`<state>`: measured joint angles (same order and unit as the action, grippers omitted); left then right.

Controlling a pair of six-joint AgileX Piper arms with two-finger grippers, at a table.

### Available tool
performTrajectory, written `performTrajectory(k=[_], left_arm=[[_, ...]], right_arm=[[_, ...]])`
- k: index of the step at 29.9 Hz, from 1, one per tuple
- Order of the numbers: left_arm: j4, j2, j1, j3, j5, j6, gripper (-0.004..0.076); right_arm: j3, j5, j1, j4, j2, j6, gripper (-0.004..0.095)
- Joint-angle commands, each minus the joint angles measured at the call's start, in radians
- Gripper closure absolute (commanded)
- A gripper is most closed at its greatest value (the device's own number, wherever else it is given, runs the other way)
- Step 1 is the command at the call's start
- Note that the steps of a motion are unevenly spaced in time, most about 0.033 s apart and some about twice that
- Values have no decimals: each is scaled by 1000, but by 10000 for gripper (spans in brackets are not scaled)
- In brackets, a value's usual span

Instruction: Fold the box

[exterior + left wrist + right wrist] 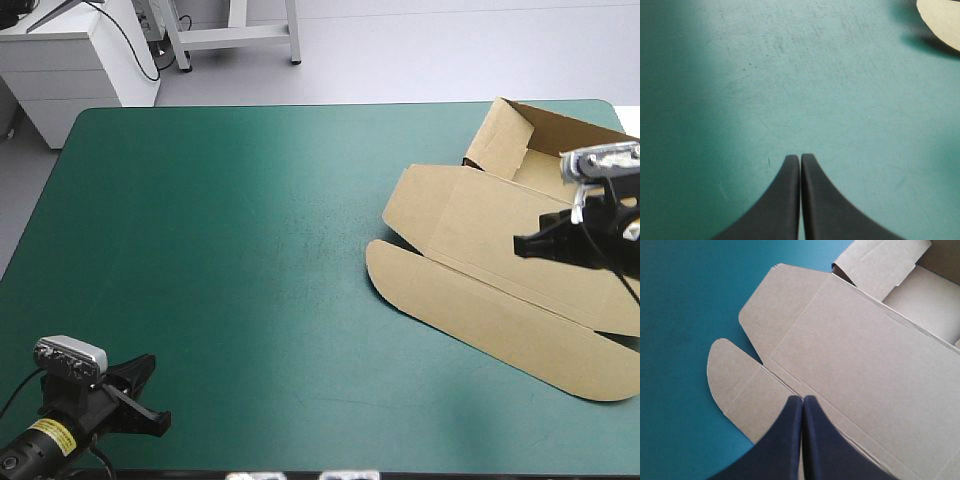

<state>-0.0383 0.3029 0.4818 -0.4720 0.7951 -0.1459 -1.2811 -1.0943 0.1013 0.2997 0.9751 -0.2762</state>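
The brown box (480, 235) lies at the table's right side, its lid panel and long rounded flap (490, 310) flat on the teal-green cover, with walls raised at the far right corner (505, 135). My right gripper (522, 245) hovers over the lid panel, shut and empty; in the right wrist view its tips (803, 399) point at the crease of the box (855, 355) between lid and flap. My left gripper (150, 395) hovers near the table's front left corner, shut, with bare cover ahead of its tips (800, 157). A rounded corner of the box (942, 20) shows far ahead.
The teal-green table (220, 240) stretches wide between the two arms. Its right edge runs close behind the box's raised walls. A white cabinet (70, 60) stands beyond the far left corner.
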Motion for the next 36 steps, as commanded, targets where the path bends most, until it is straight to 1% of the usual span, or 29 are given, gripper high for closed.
performTrajectory(k=[1, 4, 7, 10, 12, 16, 19, 25, 29, 36], left_arm=[[-5, 11, 7, -25, -80, -4, 732], [-5, 9, 7, -25, -105, -4, 732], [-5, 7, 7, -24, -119, 5, 732], [-4, 7, 7, -22, -119, 32, 732], [4, 3, 7, -17, -119, 33, 732], [14, -49, 7, 30, -123, 33, 732], [18, -108, 7, 56, -156, 33, 732], [22, -203, 7, 56, -150, 33, 732], [22, -213, 7, 56, -150, 33, 732], [18, -213, 7, 56, -150, 33, 732]], right_arm=[[91, 92, -3, 25, -140, -26, 928], [223, 129, -3, 25, -259, -61, 928], [378, 244, -3, 29, -384, -69, 928], [511, 343, -3, 34, -513, -38, 928], [595, 392, -3, 29, -590, -14, 928], [727, 457, -3, 29, -714, -17, 928], [805, 488, -3, 6, -793, -21, 928], [892, 492, -3, -54, -919, 16, 928], [905, 496, -3, -66, -966, 36, 928], [905, 496, -3, -66, -970, 36, 928]])
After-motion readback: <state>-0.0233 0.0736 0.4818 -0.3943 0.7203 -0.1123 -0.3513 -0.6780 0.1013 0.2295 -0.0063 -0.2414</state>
